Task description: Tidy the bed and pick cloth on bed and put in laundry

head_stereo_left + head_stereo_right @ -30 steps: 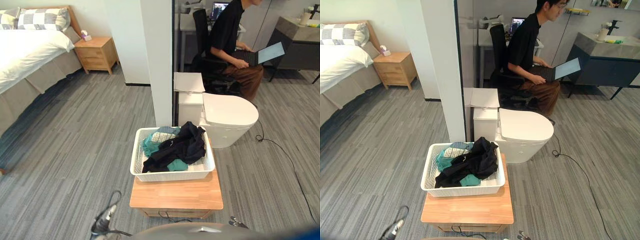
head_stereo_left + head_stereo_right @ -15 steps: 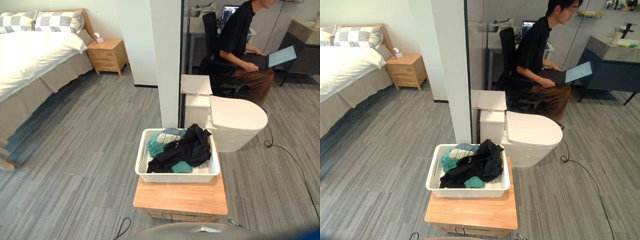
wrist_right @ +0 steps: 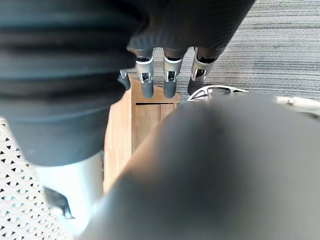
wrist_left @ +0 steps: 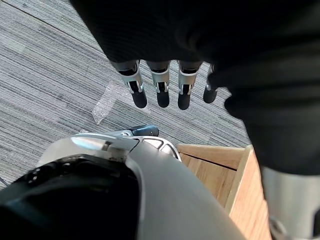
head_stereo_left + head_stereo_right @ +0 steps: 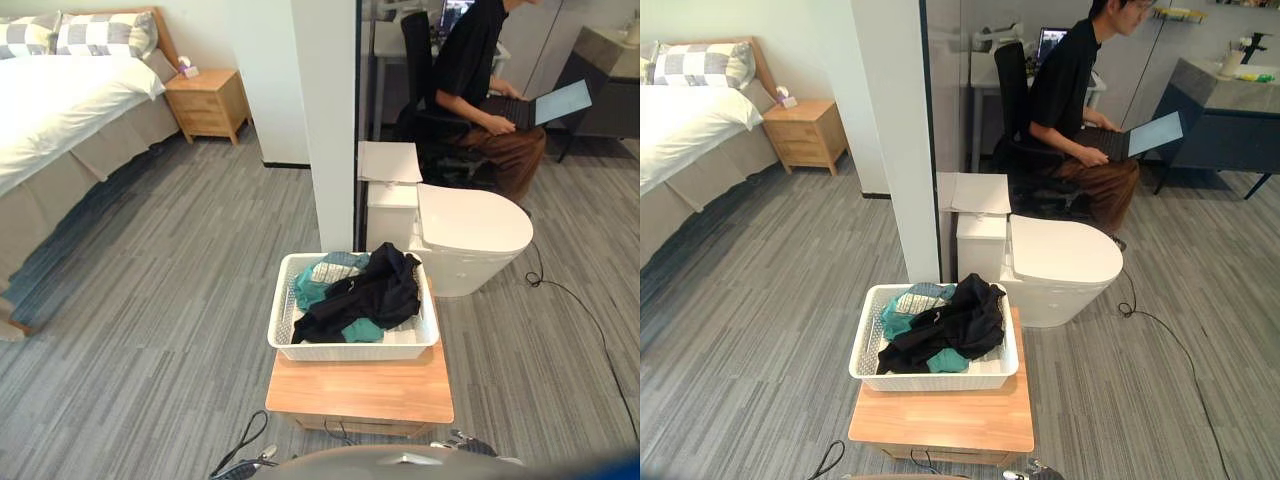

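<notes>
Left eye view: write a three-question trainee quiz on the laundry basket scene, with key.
1. What does the white basket stand on?
2. True or false: the left hand hangs open, holding nothing.
3. What lies on top in the basket? A) dark garment B) pillow C) towel roll

Key: 1. a low wooden table; 2. true; 3. A.

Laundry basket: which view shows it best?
Left eye view: the whole laundry basket sits near centre, clothes visible inside. The right eye view shows it likewise; the right wrist view catches part of its lattice wall.
</notes>
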Controlling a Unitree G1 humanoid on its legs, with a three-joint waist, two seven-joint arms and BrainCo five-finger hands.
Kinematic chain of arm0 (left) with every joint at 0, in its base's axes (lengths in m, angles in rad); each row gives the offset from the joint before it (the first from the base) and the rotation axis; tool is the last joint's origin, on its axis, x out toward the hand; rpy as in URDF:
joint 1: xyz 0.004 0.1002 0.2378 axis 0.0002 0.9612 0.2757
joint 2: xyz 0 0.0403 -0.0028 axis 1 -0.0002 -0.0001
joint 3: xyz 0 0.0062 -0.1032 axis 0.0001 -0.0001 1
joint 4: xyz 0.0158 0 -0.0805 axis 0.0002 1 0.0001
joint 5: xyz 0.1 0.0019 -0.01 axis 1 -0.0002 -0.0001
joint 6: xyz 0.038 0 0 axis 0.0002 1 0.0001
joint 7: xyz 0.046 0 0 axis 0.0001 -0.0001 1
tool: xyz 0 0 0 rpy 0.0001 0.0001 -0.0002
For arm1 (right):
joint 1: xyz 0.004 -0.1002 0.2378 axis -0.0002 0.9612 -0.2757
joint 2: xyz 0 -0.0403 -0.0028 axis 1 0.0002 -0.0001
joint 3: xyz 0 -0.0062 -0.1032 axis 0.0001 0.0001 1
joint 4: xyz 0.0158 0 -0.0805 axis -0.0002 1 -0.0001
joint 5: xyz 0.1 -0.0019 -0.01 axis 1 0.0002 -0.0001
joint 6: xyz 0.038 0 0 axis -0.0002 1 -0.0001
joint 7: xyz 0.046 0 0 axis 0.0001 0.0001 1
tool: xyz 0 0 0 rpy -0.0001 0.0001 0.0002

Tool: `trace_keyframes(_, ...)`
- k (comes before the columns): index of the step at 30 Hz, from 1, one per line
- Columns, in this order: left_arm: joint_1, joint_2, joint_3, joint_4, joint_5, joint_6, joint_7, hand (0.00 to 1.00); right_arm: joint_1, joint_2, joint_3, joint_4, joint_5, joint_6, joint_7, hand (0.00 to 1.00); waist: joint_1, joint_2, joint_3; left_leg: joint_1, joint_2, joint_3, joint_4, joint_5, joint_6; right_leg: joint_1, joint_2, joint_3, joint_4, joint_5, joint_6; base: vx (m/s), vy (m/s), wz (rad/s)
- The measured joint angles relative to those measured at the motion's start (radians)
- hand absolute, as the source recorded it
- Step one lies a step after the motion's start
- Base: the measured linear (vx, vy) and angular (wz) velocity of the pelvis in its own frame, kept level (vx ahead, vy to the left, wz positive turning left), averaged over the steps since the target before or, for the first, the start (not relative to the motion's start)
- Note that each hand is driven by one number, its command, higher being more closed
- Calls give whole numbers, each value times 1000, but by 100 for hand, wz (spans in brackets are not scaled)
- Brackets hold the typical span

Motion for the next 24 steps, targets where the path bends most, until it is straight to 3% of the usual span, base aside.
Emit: trace_keyframes(24, -4, -4, 0, 17, -3, -20, 23, 0, -6, 0, 1, 0, 0, 0, -5, 0, -5, 4, 7, 4, 0, 5, 0, 0, 0, 1, 0, 7, 0, 0, 0, 0, 0, 0)
